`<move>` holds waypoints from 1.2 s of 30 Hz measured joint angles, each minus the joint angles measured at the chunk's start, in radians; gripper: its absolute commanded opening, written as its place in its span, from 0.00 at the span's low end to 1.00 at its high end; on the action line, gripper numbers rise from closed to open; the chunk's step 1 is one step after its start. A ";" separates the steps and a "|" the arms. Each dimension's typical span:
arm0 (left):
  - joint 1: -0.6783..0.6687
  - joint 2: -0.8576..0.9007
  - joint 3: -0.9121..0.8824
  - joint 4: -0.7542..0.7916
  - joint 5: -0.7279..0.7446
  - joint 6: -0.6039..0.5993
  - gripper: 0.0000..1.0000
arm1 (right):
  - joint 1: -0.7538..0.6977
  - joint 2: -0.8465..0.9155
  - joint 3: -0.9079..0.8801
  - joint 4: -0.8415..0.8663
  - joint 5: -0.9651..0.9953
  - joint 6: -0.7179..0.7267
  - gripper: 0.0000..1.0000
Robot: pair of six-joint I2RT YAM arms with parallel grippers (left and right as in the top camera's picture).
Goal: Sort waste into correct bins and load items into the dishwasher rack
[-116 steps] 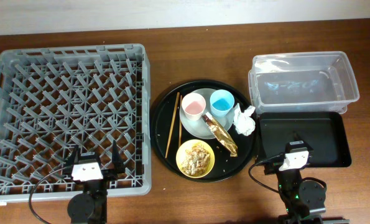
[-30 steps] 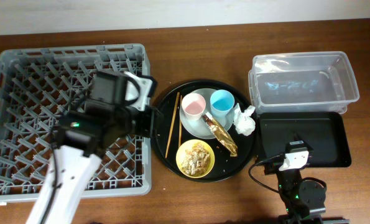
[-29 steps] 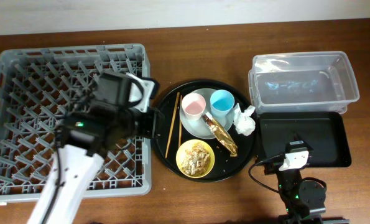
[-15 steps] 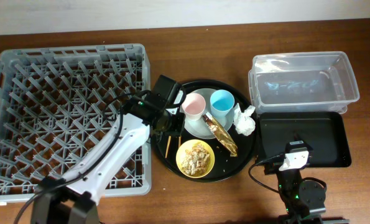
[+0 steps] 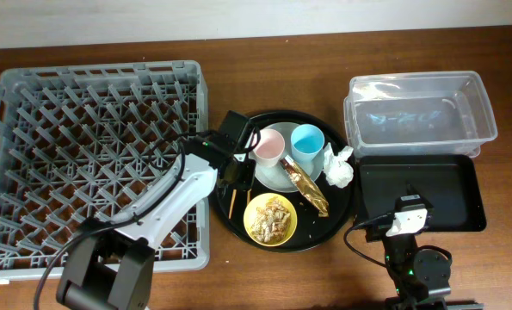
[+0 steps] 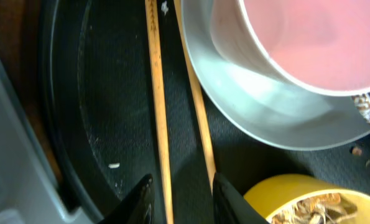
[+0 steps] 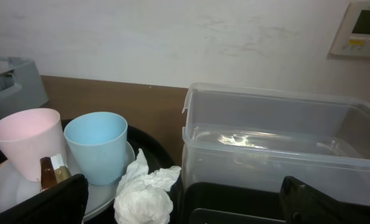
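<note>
Left gripper hangs low over the round black tray, jaws parted astride both chopsticks. Right gripper rests wide open.

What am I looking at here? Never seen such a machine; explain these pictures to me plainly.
Two robot arms work at a table. One camera looks down from above; one sits on each wrist. From above: a grey dishwasher rack, a round black tray holding a pink cup, blue cup, plate, yellow bowl of scraps, tissue, gold wrapper and chopsticks, then a clear tub and a shallow black tray. The left gripper hangs open astride the chopsticks, holding nothing. The right gripper is open and empty.
</note>
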 measured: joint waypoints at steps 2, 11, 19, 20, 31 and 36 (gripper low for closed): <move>0.000 0.000 -0.020 0.041 -0.003 -0.002 0.29 | 0.000 0.000 0.000 0.000 0.000 0.000 0.99; 0.000 0.013 -0.104 0.189 -0.011 -0.005 0.29 | 0.000 0.000 0.000 0.000 0.000 0.000 0.99; 0.000 0.092 -0.107 0.236 -0.072 -0.006 0.29 | 0.000 0.000 0.000 0.000 0.000 0.000 0.99; 0.000 0.092 -0.107 0.239 -0.083 -0.006 0.29 | 0.000 0.000 0.000 0.000 0.000 0.000 0.99; 0.000 0.092 -0.114 0.240 -0.100 -0.006 0.29 | 0.000 0.000 0.000 0.000 0.000 0.000 0.99; 0.000 0.092 -0.117 0.239 -0.100 -0.006 0.29 | 0.000 0.000 0.000 0.000 0.000 0.001 0.99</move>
